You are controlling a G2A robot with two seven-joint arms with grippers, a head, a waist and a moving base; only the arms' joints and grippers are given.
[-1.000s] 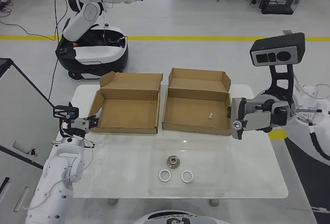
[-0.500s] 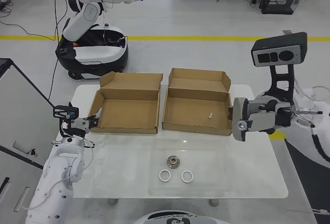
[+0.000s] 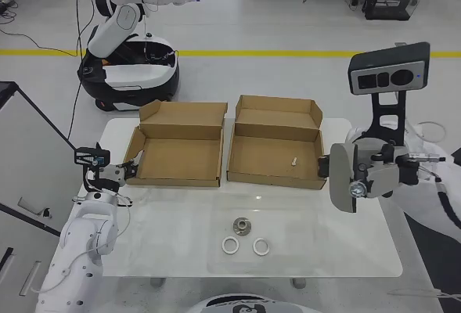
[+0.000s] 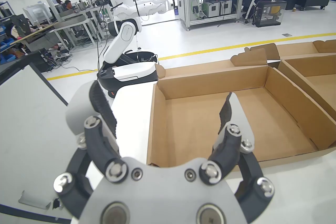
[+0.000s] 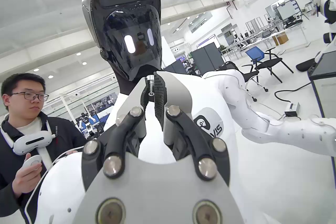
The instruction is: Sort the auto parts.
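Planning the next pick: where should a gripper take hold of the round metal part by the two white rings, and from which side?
Probably from straight above, closing across its outer rim: the metal part lies flat on the table, round, with no handle. The white rings lie close on the robot's side, so span it left to right.

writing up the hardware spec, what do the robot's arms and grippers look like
The left arm and right arm are glossy white shells with thin pale cables alongside. The left gripper and right gripper match: a silver-grey metal plate, black linkages with round silver bolts, two white fingers faced with black ribbed pads.
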